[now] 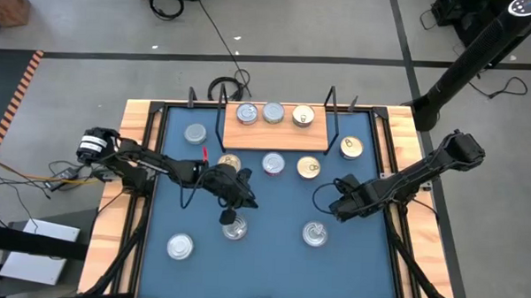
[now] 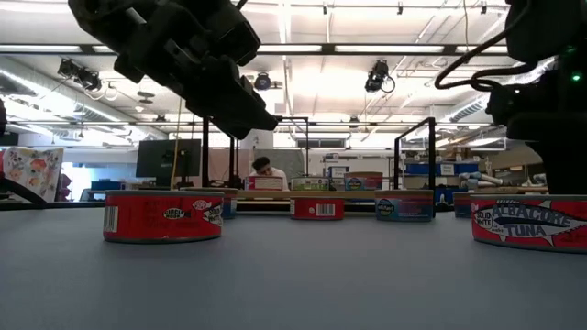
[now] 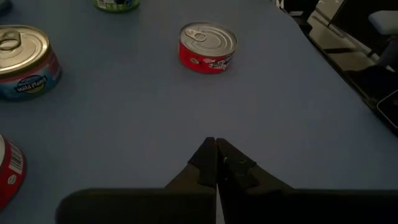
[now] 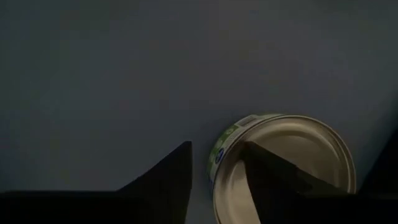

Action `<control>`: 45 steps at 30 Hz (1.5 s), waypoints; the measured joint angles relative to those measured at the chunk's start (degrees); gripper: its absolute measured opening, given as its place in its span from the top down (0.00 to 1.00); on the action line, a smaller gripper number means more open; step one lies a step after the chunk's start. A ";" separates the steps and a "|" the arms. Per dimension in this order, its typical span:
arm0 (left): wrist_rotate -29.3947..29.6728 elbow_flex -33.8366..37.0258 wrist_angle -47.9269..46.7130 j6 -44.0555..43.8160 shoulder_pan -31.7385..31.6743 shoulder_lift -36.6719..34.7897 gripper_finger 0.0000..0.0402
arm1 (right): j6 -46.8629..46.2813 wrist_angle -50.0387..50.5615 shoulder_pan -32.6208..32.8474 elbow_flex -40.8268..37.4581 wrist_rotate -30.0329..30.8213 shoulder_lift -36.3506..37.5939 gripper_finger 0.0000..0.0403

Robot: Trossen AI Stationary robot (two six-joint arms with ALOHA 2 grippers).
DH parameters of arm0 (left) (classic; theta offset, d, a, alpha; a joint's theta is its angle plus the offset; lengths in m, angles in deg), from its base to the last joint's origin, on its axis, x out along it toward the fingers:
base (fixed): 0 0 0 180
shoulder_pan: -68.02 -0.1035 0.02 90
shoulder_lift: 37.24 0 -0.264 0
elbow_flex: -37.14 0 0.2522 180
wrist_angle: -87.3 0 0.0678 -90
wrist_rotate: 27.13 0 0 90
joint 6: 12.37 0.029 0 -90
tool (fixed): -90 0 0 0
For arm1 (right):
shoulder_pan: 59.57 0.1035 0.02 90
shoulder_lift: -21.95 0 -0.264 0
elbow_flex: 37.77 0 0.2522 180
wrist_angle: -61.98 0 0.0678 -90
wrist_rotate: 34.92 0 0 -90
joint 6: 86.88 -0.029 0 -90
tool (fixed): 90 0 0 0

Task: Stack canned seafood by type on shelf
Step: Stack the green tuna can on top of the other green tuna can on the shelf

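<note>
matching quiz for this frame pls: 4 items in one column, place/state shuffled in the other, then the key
1. left gripper
2. right gripper
3. shelf
4. red-sided tin

A. holds three tins in a row
B. fingers pressed shut, empty
C. alone on the blue mat ahead of the left wrist camera
D. fingers apart, at a green-labelled tin's rim

Pairs: 1-B, 2-D, 3-A, 4-C

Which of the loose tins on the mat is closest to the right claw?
The green-labelled tin. It sits right at the right claw's fingers; the gold-topped tins lie farther back, by the shelf.
</note>
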 joint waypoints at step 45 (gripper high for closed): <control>-3.00 4.70 15.39 1.25 -0.89 0.00 0.99 | 3.61 20.14 0.33 7.89 -3.38 -0.17 0.99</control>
